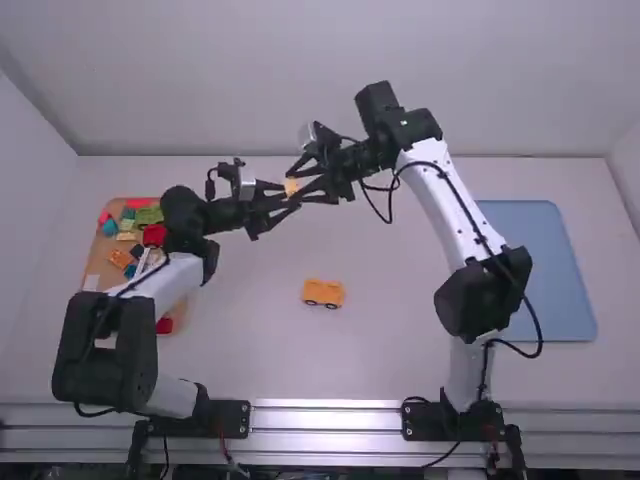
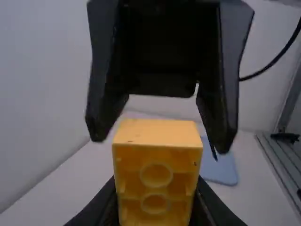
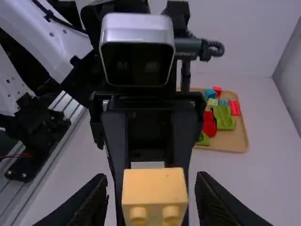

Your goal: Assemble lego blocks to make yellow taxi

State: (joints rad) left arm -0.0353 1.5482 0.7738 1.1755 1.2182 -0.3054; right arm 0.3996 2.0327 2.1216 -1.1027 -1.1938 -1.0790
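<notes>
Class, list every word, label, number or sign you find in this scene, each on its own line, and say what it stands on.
Left arm's wrist: a short line of pale lettering, too small to read.
Yellow block in the air: none on the faces that show.
Wheeled piece on the table: none that can be made out.
So no text can be quoted.

a pale wall (image 1: 230, 80) stands behind the white table (image 1: 250, 350), edged by metal rails (image 1: 325, 418).
</notes>
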